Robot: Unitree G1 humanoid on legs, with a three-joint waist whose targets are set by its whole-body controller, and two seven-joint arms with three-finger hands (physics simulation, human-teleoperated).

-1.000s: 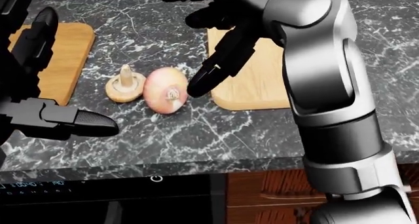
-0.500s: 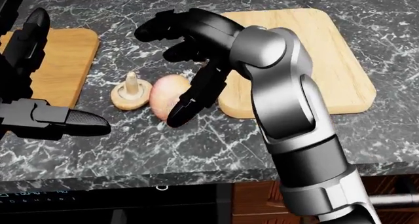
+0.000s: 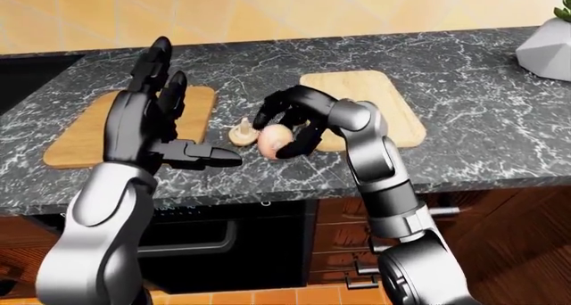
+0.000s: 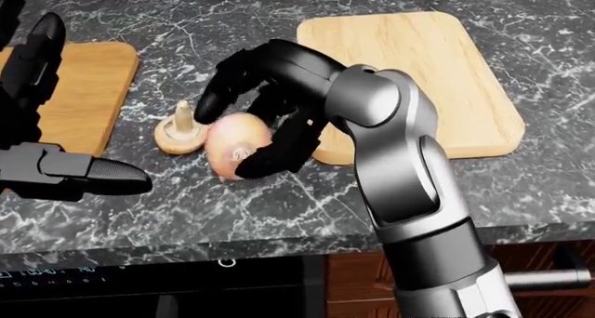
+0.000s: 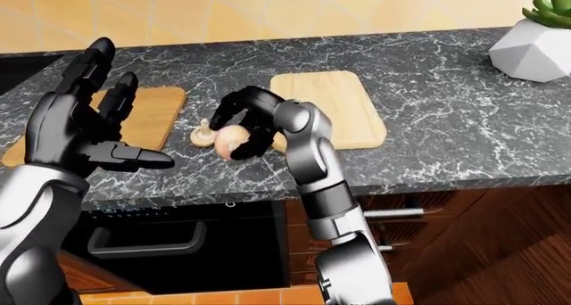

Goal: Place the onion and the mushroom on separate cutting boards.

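Fingers of the right hand point(image 4: 246, 116) have changed position since half a second ago: then one finger ran down the right flank of the onion point(image 4: 237, 145) with the others spread above it; now they curl over the onion's top and right side, with one fingertip at its upper left and another below it toward the counter edge. The grip is partly closed round the onion, touching it on several sides. The onion itself has not shifted noticeably; it sits on the dark marble counter point(image 4: 279, 206), not on either board.

Mushroom point(image 4: 178, 132) stands cap-down, stem up, on the counter just left of the onion and touching or nearly touching it; contact cannot be confirmed.

Right cutting board point(image 4: 409, 81) lies just beside the onion on its right, bare. Left cutting board point(image 4: 79, 88) lies left of the mushroom, partly hidden by the left hand point(image 3: 156, 128).

Left hand is spread wide, fingers pointing up and thumb extended toward the right of the view, holding nothing, raised above the left board much as before.

White planter point(image 5: 533, 47) sits at the counter's far right.
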